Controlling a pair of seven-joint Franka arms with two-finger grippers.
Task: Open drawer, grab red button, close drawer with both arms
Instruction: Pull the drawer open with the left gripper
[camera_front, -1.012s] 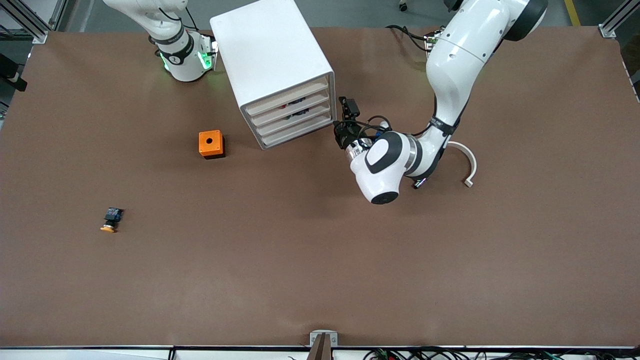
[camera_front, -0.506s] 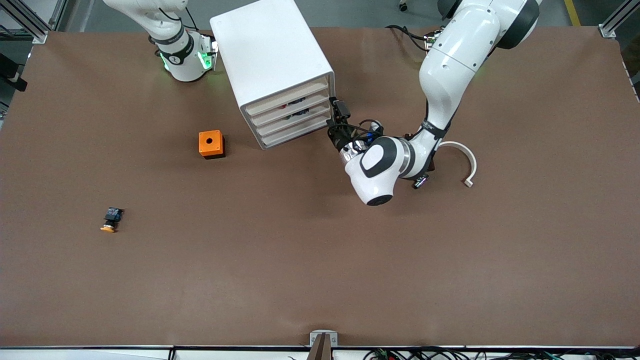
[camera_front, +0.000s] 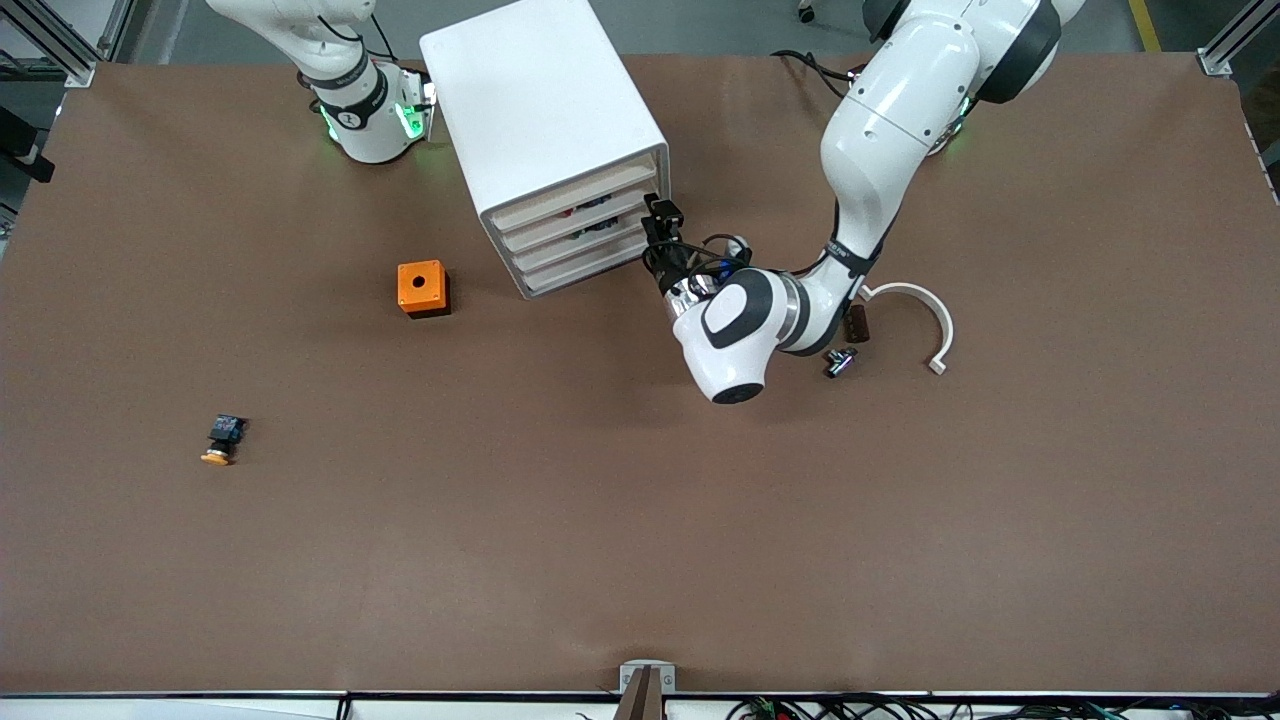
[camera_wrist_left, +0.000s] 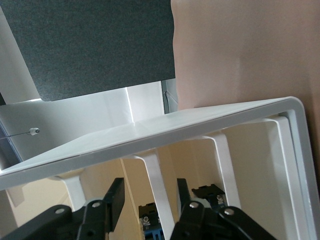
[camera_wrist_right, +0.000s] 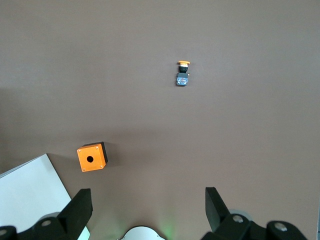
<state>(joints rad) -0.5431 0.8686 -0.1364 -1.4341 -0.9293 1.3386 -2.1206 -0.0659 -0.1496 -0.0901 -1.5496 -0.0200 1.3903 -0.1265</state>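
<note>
The white four-drawer cabinet stands near the robots' bases with all drawers pushed in. The drawer, second from the top, is shut. A bit of red and black, the button, shows through its front. My left gripper is open at the cabinet front's edge toward the left arm's end. In the left wrist view its fingers stand either side of a white drawer front, with a black-and-blue body inside. My right gripper is open and empty, high over the table.
An orange cube with a hole sits beside the cabinet toward the right arm's end. A switch with an orange-yellow cap lies nearer to the front camera. A white curved piece and small dark parts lie by the left arm.
My left gripper has moved a little sideways, closer to the cabinet's front. The right arm has not moved.
</note>
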